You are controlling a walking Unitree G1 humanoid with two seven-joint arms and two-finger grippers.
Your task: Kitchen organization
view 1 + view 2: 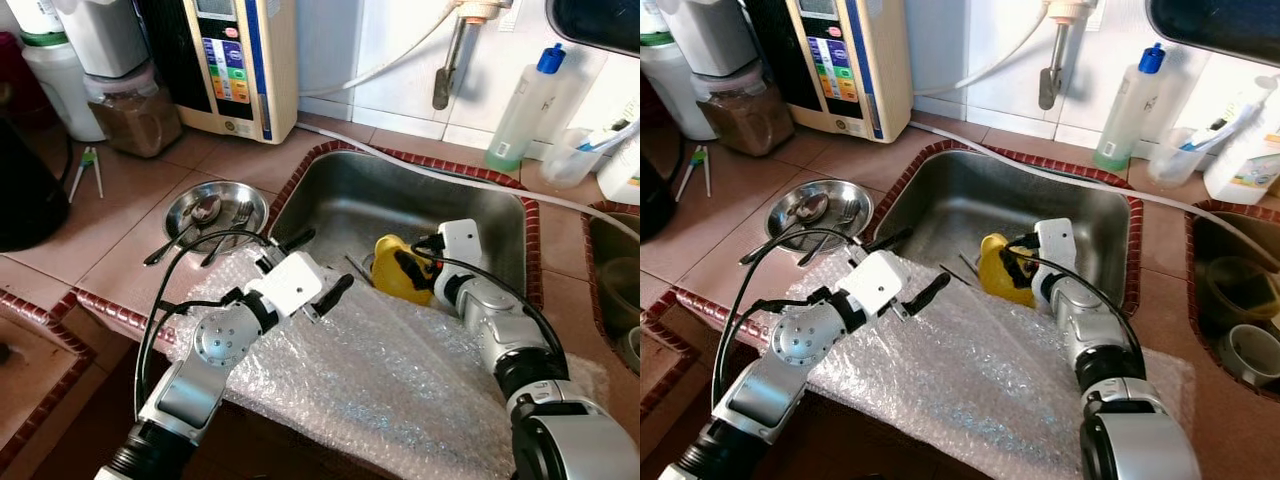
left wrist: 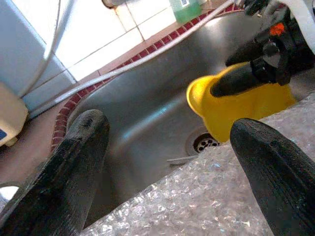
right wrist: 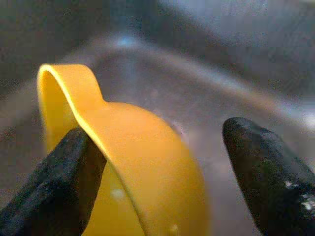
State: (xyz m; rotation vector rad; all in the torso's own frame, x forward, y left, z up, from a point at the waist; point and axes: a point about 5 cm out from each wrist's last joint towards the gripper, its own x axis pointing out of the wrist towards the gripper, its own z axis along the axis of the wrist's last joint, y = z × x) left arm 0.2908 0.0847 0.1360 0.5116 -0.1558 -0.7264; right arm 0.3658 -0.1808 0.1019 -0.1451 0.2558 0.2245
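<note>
The right jaws (image 1: 408, 268) stand spread astride the rim of the yellow cup (image 1: 396, 270), which lies tipped in the near part of the sink (image 1: 400, 195). They should close squarely on the wall before lifting. The left jaws (image 1: 318, 268), also spread, hover over the bubble wrap (image 1: 380, 380) on the near bench (image 1: 140, 190), empty.

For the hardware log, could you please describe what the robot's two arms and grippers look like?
Both arms are silver metal with round joints and black sections lower down. Each wrist carries a white boxy block, with black cables looping beside it. The left gripper and right gripper each have two long, matte black fingers with rounded tips.
</note>
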